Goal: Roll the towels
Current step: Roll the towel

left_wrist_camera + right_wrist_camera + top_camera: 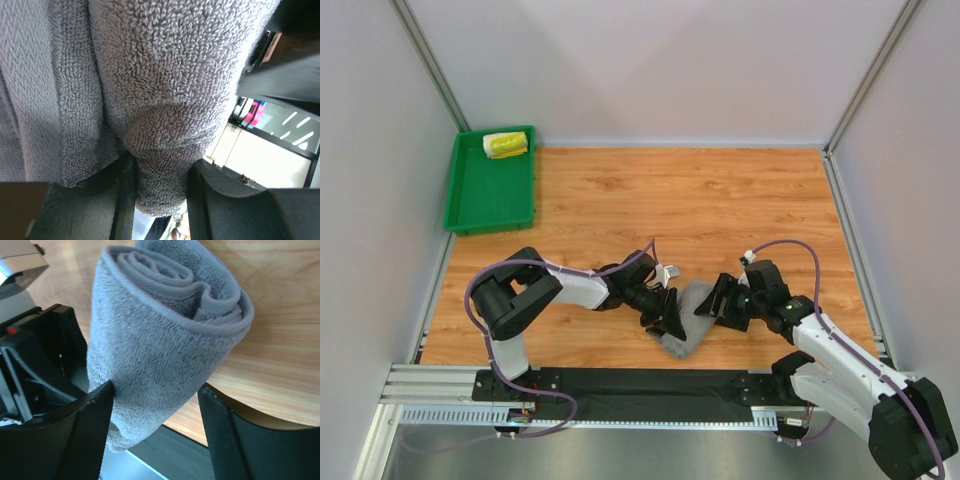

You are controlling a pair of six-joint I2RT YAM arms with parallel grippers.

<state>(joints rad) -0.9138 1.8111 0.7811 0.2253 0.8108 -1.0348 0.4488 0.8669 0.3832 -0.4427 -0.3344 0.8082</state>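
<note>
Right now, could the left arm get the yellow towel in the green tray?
Probably not yet: the left gripper is shut on the grey towel. The path to the yellow towel looks free.

Two towels: one grey towel (688, 330), rolled, near the middle, and one white-yellow towel (506, 145) with a green-yellow print, rolled, at the far left

One green tray (485, 205), far left, with one towel in it

One wooden table (720, 200)

Two arms, the left arm (570, 288) and the right arm (840, 360), each with one gripper: the left gripper (670, 318) and the right gripper (712, 305)

Each gripper has two dark fingers (85, 435), four altogether

Two purple cables, one left cable (472, 300) looping at the near left and one right cable (800, 245) arching at the near right
</note>
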